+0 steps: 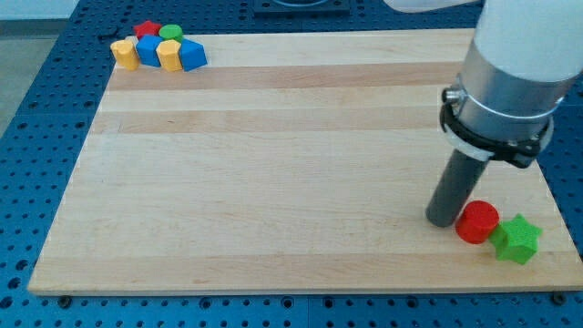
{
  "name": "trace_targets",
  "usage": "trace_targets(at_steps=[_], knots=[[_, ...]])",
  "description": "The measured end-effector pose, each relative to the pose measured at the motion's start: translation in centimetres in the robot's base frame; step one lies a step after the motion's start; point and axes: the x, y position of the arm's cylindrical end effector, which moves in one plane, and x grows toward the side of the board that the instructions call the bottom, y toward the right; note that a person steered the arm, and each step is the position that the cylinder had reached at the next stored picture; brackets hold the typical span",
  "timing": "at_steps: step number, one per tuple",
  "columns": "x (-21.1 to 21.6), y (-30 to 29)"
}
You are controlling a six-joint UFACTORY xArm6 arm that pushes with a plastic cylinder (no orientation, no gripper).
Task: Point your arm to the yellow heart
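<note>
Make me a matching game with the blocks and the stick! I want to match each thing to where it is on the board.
Things:
1. green star
2. red cylinder
3. my tip
4. yellow heart

Places:
A. right beside the red cylinder, on the side toward the view's left
B. far left of the cluster at the view's top left
C. nearest the view's bottom right corner
D. between my tip and the green star

Pairs: 1-C, 2-D, 3-A, 4-B
</note>
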Motion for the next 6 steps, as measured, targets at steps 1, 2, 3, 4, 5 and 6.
trace_targets(at_steps=[1,2,3,4,5,6], knots=[[0.0,-6.6],[-1.8,-13.0],[-4.6,-20.6],[-7.5,-28.7],[-11.1,-37.2],[-13.3,-44.5]])
